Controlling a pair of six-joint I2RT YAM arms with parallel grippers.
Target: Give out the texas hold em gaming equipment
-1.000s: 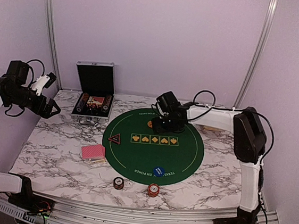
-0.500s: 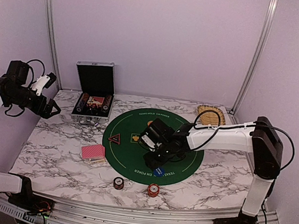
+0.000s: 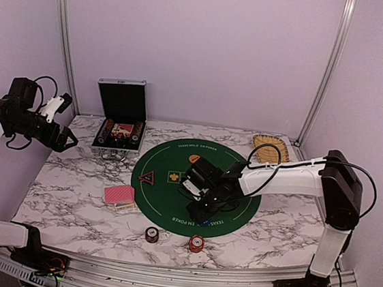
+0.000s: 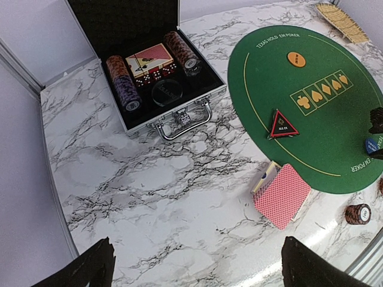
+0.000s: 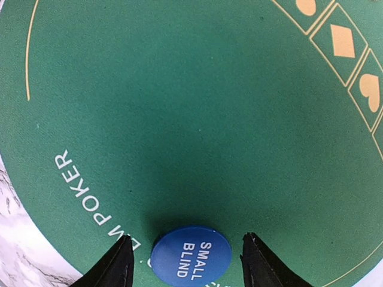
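The right gripper (image 5: pixel 186 239) stands unclenched astride the blue small-blind button (image 5: pixel 190 258), not touching it, near the green mat's (image 5: pixel 179 119) lettered near edge; it looks light, rigid and slick, so I'd pinch across its thin rim.

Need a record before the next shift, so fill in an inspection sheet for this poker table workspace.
Surface: marble table, round green mat on it.
Job's things: blue button, orange button and triangular marker on the mat; cards left of it; dark chip stack and red chip stack near the front edge.
Clutter: open black case holding chips and cards; wicker basket at back right.
Claws: left claw open, empty, raised at the left; right claw open, straddling the blue button.
Cables: black loops along both arms.
Surroundings: pale walls, metal uprights.
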